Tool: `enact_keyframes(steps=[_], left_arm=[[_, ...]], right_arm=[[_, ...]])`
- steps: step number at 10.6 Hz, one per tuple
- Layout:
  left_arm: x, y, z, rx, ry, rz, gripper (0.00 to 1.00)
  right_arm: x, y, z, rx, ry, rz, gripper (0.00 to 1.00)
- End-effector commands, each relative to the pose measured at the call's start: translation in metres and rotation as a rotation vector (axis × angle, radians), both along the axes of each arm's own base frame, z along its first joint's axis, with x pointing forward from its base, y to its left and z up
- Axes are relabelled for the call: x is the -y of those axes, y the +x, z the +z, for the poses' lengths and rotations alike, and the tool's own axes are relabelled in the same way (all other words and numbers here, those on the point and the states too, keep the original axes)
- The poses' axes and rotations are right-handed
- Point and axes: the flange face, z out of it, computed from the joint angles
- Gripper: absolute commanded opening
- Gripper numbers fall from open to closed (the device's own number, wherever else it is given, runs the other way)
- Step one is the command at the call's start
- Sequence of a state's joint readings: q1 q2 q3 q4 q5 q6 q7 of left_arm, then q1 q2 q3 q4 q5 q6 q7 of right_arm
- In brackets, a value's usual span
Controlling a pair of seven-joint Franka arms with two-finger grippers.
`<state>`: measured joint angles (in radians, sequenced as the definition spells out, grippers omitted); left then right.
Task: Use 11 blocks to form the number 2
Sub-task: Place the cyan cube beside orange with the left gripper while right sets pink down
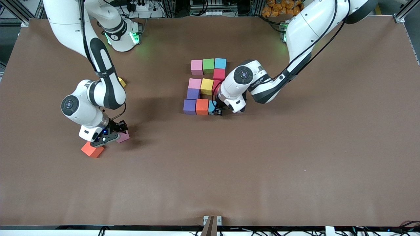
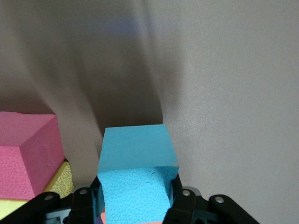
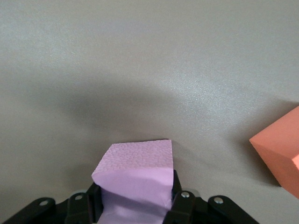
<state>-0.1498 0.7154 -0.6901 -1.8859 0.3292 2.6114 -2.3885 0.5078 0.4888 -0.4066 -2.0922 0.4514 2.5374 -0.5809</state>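
Nearest the front camera we note a loose orange block (image 1: 92, 150) on the brown counter (image 1: 262, 164), toward the right arm's end. Just beside it the right end effector (image 1: 115, 132) is clamped on a pale purple block (image 1: 124, 137); the right wrist view shows that cube (image 3: 138, 179) squeezed between the fingers, with the orange one (image 3: 280, 149) close by but apart. A yellow block (image 1: 122, 82) peeks out from under the right arm.

Mid-counter sits the number 2 (image 1: 205, 87) — pink (image 1: 197, 67), green (image 1: 208, 65) and light blue (image 1: 220, 63) cubes in the row farthest from the camera, red (image 1: 219, 73) next, then pink, yellow and a partly hidden red, then purple, then purple and orange nearest. The left end effector (image 1: 217, 110) grips a light blue block (image 2: 135, 182) at the open end of that nearest row (touching the orange cube, as far as we can tell).
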Motion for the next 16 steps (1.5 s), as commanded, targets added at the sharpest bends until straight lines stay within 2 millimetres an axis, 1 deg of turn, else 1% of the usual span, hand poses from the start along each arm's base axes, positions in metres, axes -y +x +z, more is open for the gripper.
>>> enact_keyframes(steps=[1,2,3,4,5,6,7,8,9,10,11,12,13,14,15,16], left_arm=[[0.003,0.0,-0.001,0.018,-0.008,0.007,0.37],[0.003,0.0,-0.003,0.017,-0.01,0.007,0.41],[0.004,0.0,-0.003,0.02,-0.016,0.008,0.53],[0.004,0.0,-0.005,0.016,-0.017,0.009,0.64],[0.004,0.0,-0.005,0.017,-0.016,0.009,0.85],[0.004,0.001,-0.004,0.017,-0.019,0.013,1.0],[0.004,0.001,-0.004,0.016,-0.017,0.012,1.0],[0.003,0.002,-0.004,0.017,-0.019,0.016,1.0],[0.001,0.005,-0.003,0.017,-0.018,0.023,1.0],[-0.002,0.007,-0.001,0.021,-0.018,0.027,1.0],[-0.001,0.008,0.001,0.024,-0.019,0.027,1.0],[-0.004,0.01,0.003,0.03,-0.018,0.028,1.0],[-0.005,0.012,0.006,0.035,-0.015,0.024,1.0],[-0.005,0.012,0.007,0.037,-0.014,0.017,1.0],[-0.007,0.014,0.011,0.037,-0.001,0.015,1.0],[-0.01,0.018,0.014,0.027,0.009,0.028,1.0]], right_arm=[[0.008,0.0,-0.017,-0.003,-0.013,-0.026,0.52],[0.008,0.0,-0.017,-0.003,-0.012,-0.027,0.58],[0.007,-0.001,-0.017,-0.003,-0.008,-0.03,0.81],[0.007,-0.001,-0.018,-0.004,-0.007,-0.033,1.0],[0.007,-0.001,-0.018,-0.011,-0.005,-0.032,1.0],[-0.001,0.0,-0.012,-0.005,0.003,-0.023,1.0],[-0.005,0.005,0.006,0.011,0.024,-0.018,1.0],[-0.002,0.013,0.023,0.016,0.036,-0.007,1.0],[-0.001,0.018,0.044,0.007,0.061,-0.002,1.0],[0.006,0.024,0.073,-0.005,0.087,-0.01,1.0],[0.019,0.029,0.101,-0.047,0.118,-0.02,1.0],[0.028,0.04,0.135,-0.051,0.12,-0.003,1.0],[0.039,0.05,0.17,-0.08,0.072,0.035,1.0],[0.042,0.059,0.206,-0.122,0.043,0.069,1.0],[0.045,0.06,0.238,-0.156,0.048,0.063,1.0],[0.053,0.056,0.262,-0.197,0.017,-0.028,1.0]])
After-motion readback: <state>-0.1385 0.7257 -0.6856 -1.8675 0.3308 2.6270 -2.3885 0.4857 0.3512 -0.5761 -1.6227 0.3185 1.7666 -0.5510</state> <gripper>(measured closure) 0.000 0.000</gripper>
